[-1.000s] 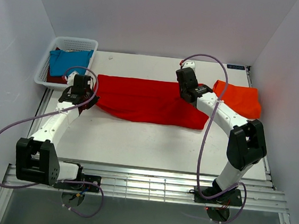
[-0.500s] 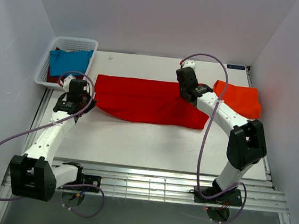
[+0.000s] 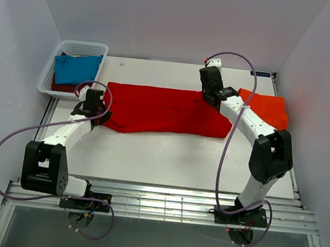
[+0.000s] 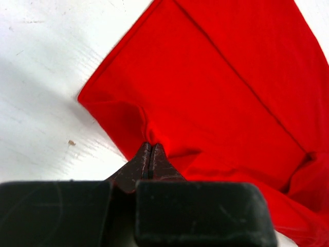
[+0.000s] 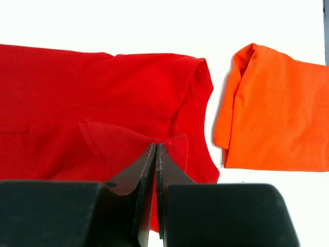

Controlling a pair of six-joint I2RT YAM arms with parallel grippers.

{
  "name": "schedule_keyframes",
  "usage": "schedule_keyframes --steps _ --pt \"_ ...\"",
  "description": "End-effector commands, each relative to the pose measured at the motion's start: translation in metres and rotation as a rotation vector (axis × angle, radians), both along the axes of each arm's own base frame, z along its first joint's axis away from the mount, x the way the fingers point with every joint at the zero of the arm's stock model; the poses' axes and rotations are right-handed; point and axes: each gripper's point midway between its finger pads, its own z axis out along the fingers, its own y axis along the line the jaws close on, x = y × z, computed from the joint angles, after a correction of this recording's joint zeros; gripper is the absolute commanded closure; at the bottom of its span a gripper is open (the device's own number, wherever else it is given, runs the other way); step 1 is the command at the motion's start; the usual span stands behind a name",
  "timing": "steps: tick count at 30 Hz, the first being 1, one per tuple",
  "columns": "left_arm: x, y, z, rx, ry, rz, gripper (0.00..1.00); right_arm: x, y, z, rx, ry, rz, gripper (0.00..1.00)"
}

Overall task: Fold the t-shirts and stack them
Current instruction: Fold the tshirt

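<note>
Bright red t-shirt [image 3: 163, 110]: spread flat and long across the middle of the counter [image 3: 167, 159], running from 9 to 3 o'clock in the overhead view.
Left pincer [image 3: 101, 115]: at the shirt's 8 o'clock corner, jaws pressed together on a pinch of the red hem.
Left wrist view: cloth puckers right at the tips of the left pincer [image 4: 149, 147]; the rest of the bright red t-shirt [image 4: 221, 87] fans away toward 12 to 3 o'clock, with bare white counter [image 4: 41, 77] at 10 o'clock.
Right pincer [image 3: 210, 99]: at the shirt's 1 o'clock edge, jaws closed on a raised fold of red cloth.
Right wrist view: the fold sits at the tips of the right pincer [image 5: 156, 147]; the bright red t-shirt [image 5: 77, 87] stretches toward 9 to 12 o'clock.
Orange-red t-shirt [image 3: 266, 110]: folded, just beside the red shirt at its 3 o'clock end, a narrow strip of counter between them; from the right pincer it lies at 3 o'clock [image 5: 277, 118].
Teal-blue t-shirt [image 3: 76, 67]: in the white basket [image 3: 81, 45] at the counter's 10 o'clock corner, apart from both pincers.
</note>
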Motion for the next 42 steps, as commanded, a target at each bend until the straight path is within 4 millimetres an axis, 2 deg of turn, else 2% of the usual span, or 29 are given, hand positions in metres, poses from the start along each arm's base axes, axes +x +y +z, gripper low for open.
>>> schedule_keyframes --steps 1,7,10,14,19,21,23,24,26,29,37,41,42 --pt "0.024 0.001 0.018 0.009 -0.078 0.002 1.0 0.019 -0.003 0.018 0.013 -0.064 -0.031 0.92" --pt "0.025 0.018 0.022 0.05 -0.098 0.097 1.0 0.023 -0.015 0.013 0.005 -0.052 -0.051 0.92" --pt "0.027 0.021 0.025 0.057 -0.108 0.122 1.0 0.024 -0.019 0.008 -0.002 -0.041 -0.057 0.92" --pt "0.028 0.022 0.019 0.054 -0.093 0.135 1.0 0.024 -0.026 0.004 -0.007 -0.033 -0.069 0.92" --pt "0.031 0.024 -0.002 0.062 -0.043 0.15 1.0 0.023 -0.028 -0.004 -0.01 -0.015 -0.068 0.92" --pt "0.036 0.024 -0.003 0.063 -0.052 0.146 1.0 0.023 -0.029 -0.006 -0.013 -0.01 -0.069 0.92" --pt "0.041 0.022 -0.014 0.068 -0.027 0.131 1.0 0.024 -0.029 -0.013 -0.019 0.004 -0.065 0.92" --pt "0.048 0.019 -0.011 0.066 -0.031 0.113 1.0 0.025 -0.029 -0.016 -0.02 0.011 -0.064 0.92" --pt "0.052 0.018 -0.026 0.07 0.007 0.102 1.0 0.026 -0.028 -0.023 -0.025 0.025 -0.064 0.92" --pt "0.058 0.021 -0.032 0.087 0.025 0.112 1.0 0.028 -0.03 -0.032 -0.037 0.039 -0.073 0.92" --pt "0.072 0.036 -0.027 0.109 0.016 0.167 1.0 0.041 -0.034 -0.063 -0.076 0.088 -0.095 0.92" --pt "0.074 0.047 -0.016 0.143 0.008 0.22 1.0 0.046 -0.036 -0.053 -0.077 0.063 -0.111 0.92" --pt "0.073 0.049 -0.013 0.152 0.001 0.232 0.92 0.047 -0.038 -0.051 -0.075 0.058 -0.115 0.92"
